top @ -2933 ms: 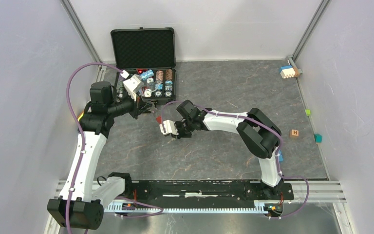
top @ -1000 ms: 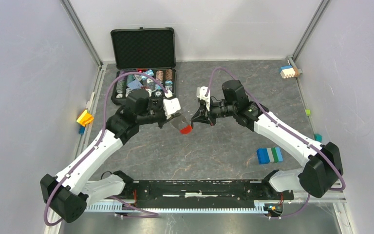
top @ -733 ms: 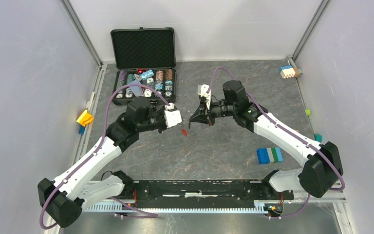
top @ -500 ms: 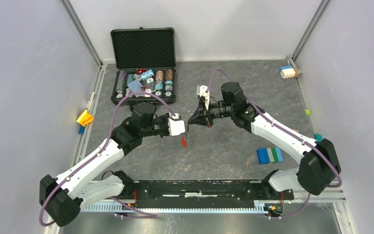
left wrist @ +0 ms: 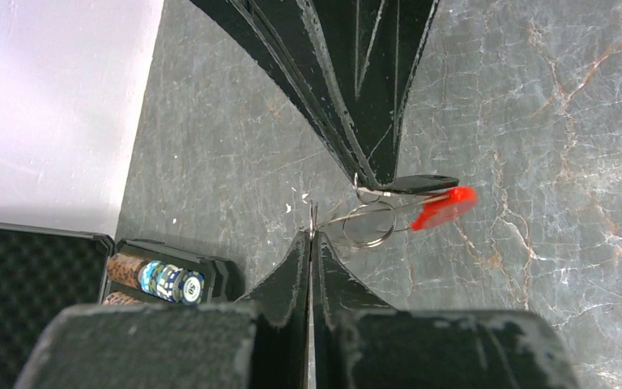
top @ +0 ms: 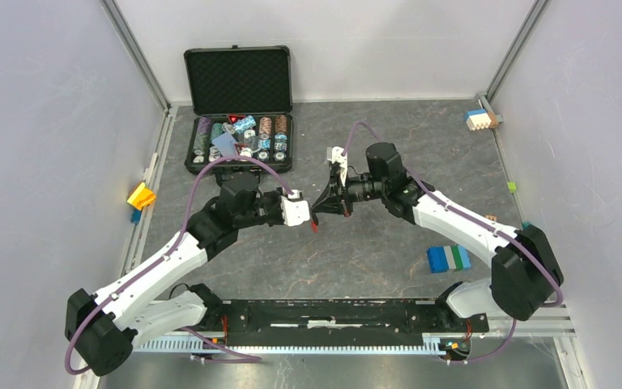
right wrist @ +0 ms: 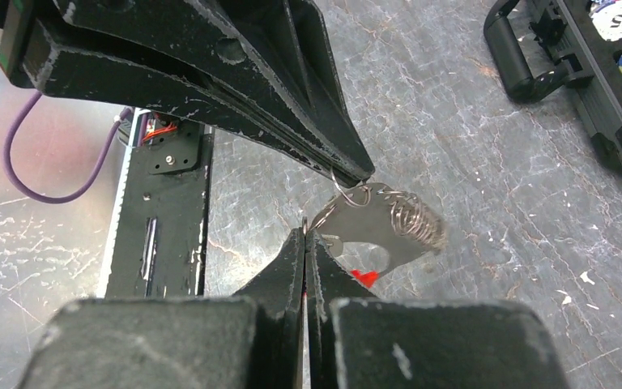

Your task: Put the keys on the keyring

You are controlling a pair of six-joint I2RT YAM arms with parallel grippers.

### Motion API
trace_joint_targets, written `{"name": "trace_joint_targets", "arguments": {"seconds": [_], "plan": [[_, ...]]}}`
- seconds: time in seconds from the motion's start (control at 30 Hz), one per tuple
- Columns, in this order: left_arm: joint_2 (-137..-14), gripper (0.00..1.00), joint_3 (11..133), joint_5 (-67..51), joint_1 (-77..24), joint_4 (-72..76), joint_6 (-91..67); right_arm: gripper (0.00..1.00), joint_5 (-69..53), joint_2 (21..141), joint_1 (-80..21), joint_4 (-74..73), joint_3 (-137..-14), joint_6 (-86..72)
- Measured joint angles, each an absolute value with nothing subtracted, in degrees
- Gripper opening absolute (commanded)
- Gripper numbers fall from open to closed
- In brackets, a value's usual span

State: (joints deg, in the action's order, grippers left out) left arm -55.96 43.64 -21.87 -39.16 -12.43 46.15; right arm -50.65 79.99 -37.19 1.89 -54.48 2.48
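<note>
In the top view my left gripper [top: 304, 212] and right gripper [top: 318, 206] nearly meet tip to tip above the table's middle. The keyring's red tag [top: 314, 228] hangs just below them. In the left wrist view my left gripper [left wrist: 312, 232] is shut on the keyring's thin wire, with the ring [left wrist: 370, 224] and red tag [left wrist: 444, 207] to its right. The right gripper's fingers [left wrist: 372, 121] come down from above, and the black-headed key [left wrist: 421, 184] sits at their tip. In the right wrist view my right gripper [right wrist: 305, 235] is shut on a flat silver piece [right wrist: 372, 220], which I take for the key's blade.
An open black case [top: 239, 134] of poker chips stands at the back left. A blue and green block [top: 449, 258] lies front right. A yellow block [top: 141, 195] sits by the left wall. Small blocks [top: 479, 120] sit in the back right corner.
Over the last second my left gripper has moved right and nearer, and the right gripper has come to meet it. The tips now nearly touch, and the red tag hangs closer under them.
</note>
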Motion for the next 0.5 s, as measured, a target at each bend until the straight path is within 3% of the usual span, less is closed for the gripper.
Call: {"name": "trace_joint_targets", "arguments": {"seconds": [0.5], "plan": [[-55.9,0.02,43.2,-21.3,-39.4,-11.8,46.2,0.0,-51.5,82.6,-37.2,3.0,-55.4,1.2]]}}
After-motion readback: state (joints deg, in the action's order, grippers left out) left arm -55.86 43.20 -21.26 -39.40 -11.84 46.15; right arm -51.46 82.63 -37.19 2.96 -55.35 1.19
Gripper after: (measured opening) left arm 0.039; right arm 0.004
